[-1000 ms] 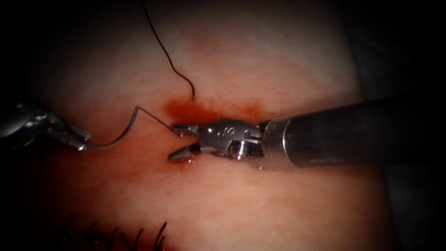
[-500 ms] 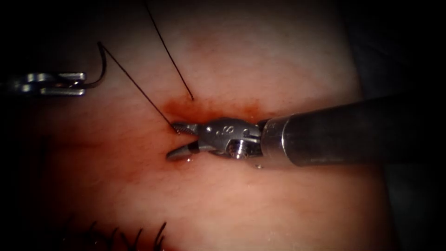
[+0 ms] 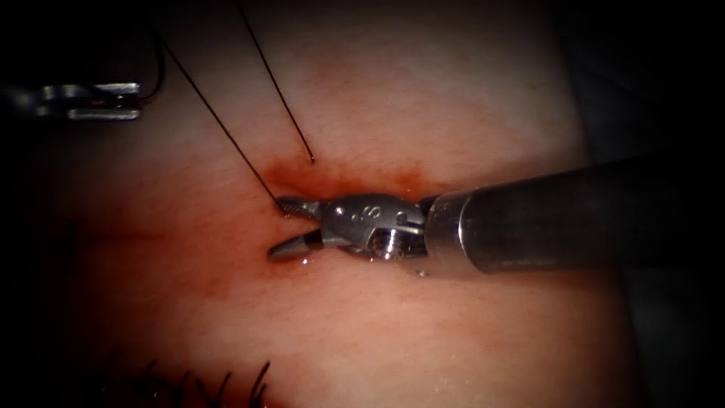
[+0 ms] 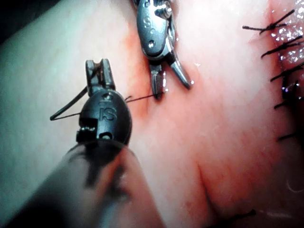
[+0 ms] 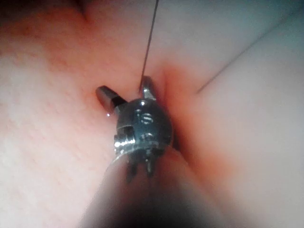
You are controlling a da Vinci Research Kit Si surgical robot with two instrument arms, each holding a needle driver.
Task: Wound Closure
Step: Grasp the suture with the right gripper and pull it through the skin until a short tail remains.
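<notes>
- Two tools are in my view. The left tool (image 3: 138, 102) is near the tissue's (image 3: 423, 325) far left corner, and the right tool (image 3: 278, 227) is over the middle.
- There is one needle (image 4: 71, 104). The left tool's fingers (image 4: 105, 71) are pinching it, with its thread end sticking out past them. It is lifted clear of the tissue. I cannot tell exactly where along the curve the grip sits.
- The right tool's fingers (image 3: 291, 245) are spread and hold nothing. The upper one lies just beside the spot where the thread enters the tissue.
- I count two thread strands. One taut thread (image 3: 219, 128) runs from the needle down into the tissue. A second strand (image 3: 276, 87) runs down into the tissue beyond the right tool's fingers.
- Red fluid (image 3: 340, 177) is smeared along the tissue beyond the right tool and around its fingers.
- A row of stitches (image 3: 226, 385) runs along the near edge. It is too dim for me to count them.
</notes>
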